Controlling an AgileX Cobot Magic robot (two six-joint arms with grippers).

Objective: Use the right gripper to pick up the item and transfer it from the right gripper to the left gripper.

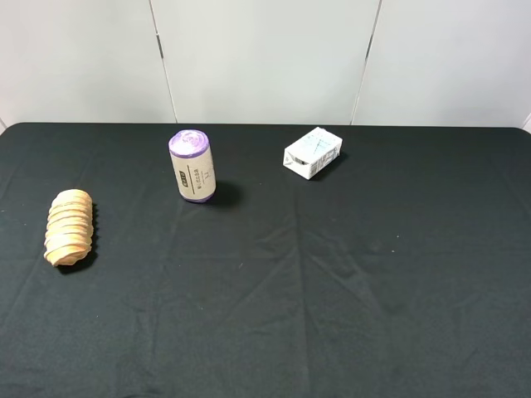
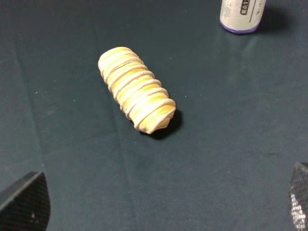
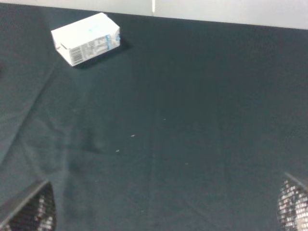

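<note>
1. One tan-orange ridged loaf (image 1: 69,227).
2. One purple-capped beige roll (image 1: 192,167).
3. One small white-blue carton (image 1: 313,152).
4. One black-clothed bench (image 1: 332,290) carrying all three.
5. Two pincers, each showing only its two fingertips (image 2: 24,202) (image 3: 31,211) in its own wrist view.

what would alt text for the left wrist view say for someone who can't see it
A tan-orange ridged loaf lies on its side, untouched, on a dark cloth-covered table, running diagonally across the middle of the picture. The lower end of a purple-based beige cylinder stands upright beyond it, and the left gripper shows only as two dark fingertips at the picture's bottom corners, spread wide and holding nothing.
</note>
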